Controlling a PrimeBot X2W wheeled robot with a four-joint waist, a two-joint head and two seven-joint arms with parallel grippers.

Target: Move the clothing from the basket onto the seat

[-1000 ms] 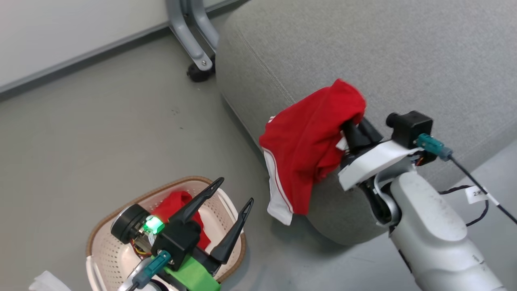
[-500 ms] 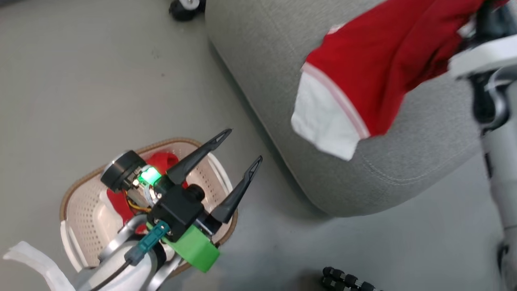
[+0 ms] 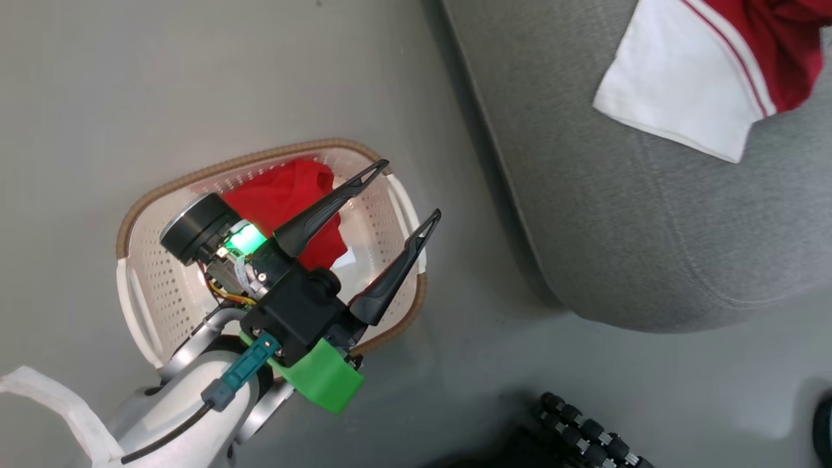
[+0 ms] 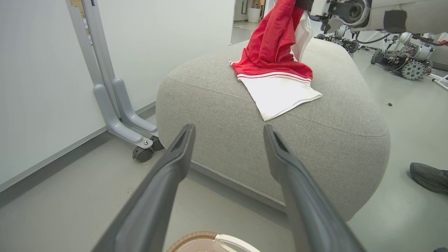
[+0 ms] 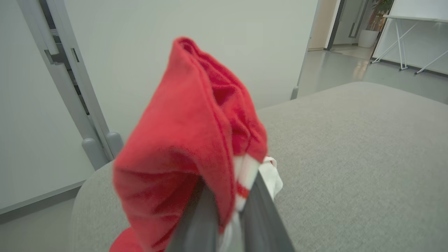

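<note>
Right end effector (image 5: 229, 183), clenched on the red garment (image 4: 273, 52), has swung it from the edge of the seat (image 4: 217, 101) onto its top, ready to drop I'd say, while the left end effector (image 3: 409, 188) waits released beside the seat, over the second garment (image 3: 279, 195) in the basket (image 3: 156, 292).

Basket (image 3: 227, 162) with clothing (image 3: 286, 195) left of seat (image 3: 617, 214)

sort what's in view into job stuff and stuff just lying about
Job: red garment in the right gripper, its white end on the seat; second red garment in the basket; left gripper open over it.
Lying about: grey castor stand, dark shoe, wheeled machines.
</note>
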